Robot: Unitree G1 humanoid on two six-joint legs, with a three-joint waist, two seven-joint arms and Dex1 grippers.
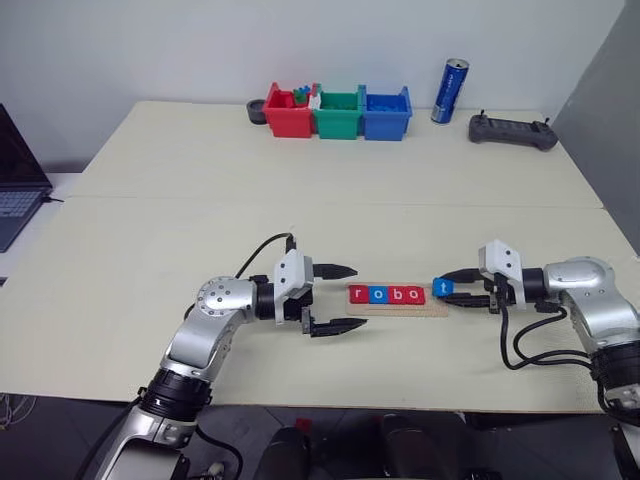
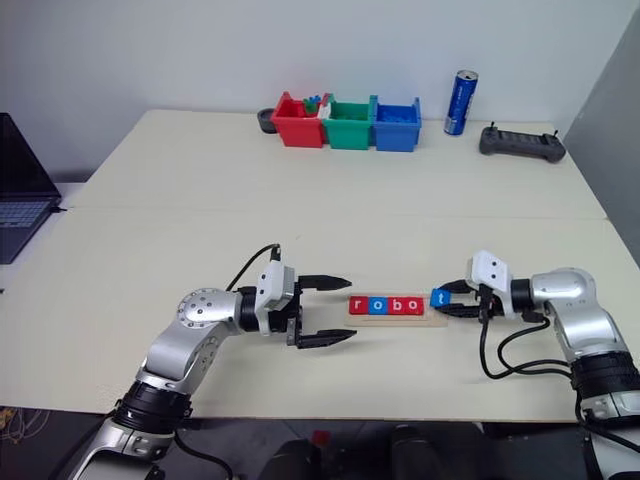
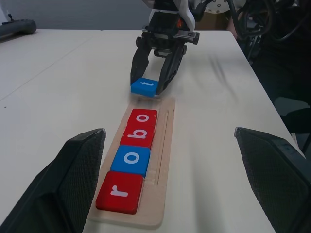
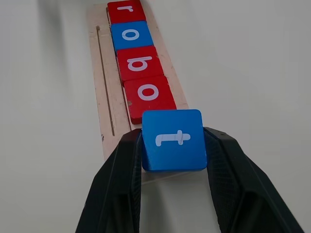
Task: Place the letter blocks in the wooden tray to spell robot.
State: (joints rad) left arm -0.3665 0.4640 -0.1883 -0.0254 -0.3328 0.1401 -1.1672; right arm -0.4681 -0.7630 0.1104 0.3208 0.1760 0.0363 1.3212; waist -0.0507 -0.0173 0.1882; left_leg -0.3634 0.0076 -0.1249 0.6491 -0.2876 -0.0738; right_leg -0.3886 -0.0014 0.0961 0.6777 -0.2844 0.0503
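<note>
I see the wooden tray (image 3: 163, 194) stretching away from my left gripper (image 3: 175, 179), whose two black fingers (image 3: 63, 184) stand wide apart on either side of it. Four tiles sit in a row on it: red r (image 3: 119, 191), blue o (image 3: 130, 159), red b (image 3: 137, 134), red o (image 3: 143, 118). At the tray's far end, my right gripper (image 3: 151, 87) clamps a blue t tile (image 3: 145, 86), raised and tilted.

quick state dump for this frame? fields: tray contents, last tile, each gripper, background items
tray: wooden tray near the table's front edge, lying left to right
tiles in tray: red r, blue o, red b, red o, in a row
last tile: blue t, held just off the tray's empty right end
right gripper: shut on the blue t
left gripper: open, empty, off the tray's left end
background: red, green and blue bins, blue can, black controller, laptop
</note>
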